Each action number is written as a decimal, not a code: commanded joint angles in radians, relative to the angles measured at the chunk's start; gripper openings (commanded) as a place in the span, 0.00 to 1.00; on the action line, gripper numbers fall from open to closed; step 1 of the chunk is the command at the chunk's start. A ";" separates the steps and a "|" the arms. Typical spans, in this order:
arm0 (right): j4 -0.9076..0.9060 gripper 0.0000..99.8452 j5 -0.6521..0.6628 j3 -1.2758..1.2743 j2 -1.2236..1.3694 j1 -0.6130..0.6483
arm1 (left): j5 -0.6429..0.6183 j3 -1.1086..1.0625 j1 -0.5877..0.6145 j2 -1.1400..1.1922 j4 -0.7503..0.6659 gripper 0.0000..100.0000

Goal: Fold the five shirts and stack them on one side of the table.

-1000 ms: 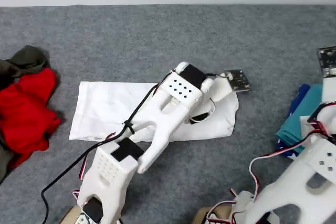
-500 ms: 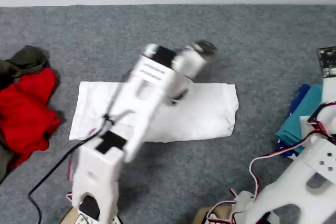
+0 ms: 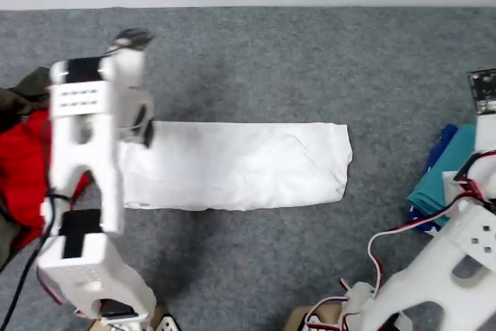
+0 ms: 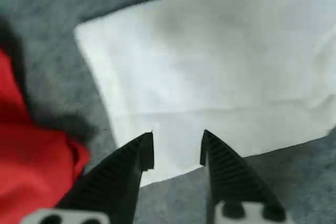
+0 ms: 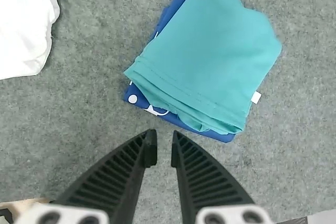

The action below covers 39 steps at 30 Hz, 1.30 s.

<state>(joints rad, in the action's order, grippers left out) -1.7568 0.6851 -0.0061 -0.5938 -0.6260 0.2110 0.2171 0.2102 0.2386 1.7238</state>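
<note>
A white shirt (image 3: 232,164), folded into a long strip, lies flat in the middle of the grey table. My left gripper (image 4: 177,150) hovers open over the strip's left end (image 4: 210,66) with nothing between its fingers; in the high view the left gripper (image 3: 146,131) is at that same end. A teal shirt (image 5: 210,51) lies folded on a blue shirt (image 5: 142,95) at the right side. My right gripper (image 5: 161,148) hangs just short of this stack, holding nothing, its fingers together but for a narrow slit. A crumpled red shirt (image 3: 23,164) and an olive shirt (image 3: 35,87) lie at the left.
The right arm (image 3: 465,253) stands at the lower right by the teal stack (image 3: 453,168). The red shirt (image 4: 31,166) lies close beside the white strip's left end. Bare grey cloth stretches along the far side and between the strip and the stack.
My left arm has swung from the white shirt's right end to its left end. The shirt now lies uncovered as a flat strip. The right arm has kept still.
</note>
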 commanded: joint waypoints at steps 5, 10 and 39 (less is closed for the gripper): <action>-0.031 0.07 0.009 0.006 -0.031 -0.012 | 0.044 -0.143 0.137 -0.054 -0.207 0.21; -0.033 0.06 0.009 0.006 -0.031 -0.012 | 0.044 -0.262 0.135 -0.044 -0.350 0.21; -0.031 0.06 0.011 0.011 -0.031 -0.012 | 0.212 -0.054 0.172 0.221 -0.239 0.00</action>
<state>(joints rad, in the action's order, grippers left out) -1.7568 0.6851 -0.0061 -0.5938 -0.6260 0.4089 0.1465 0.3330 0.5654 1.4799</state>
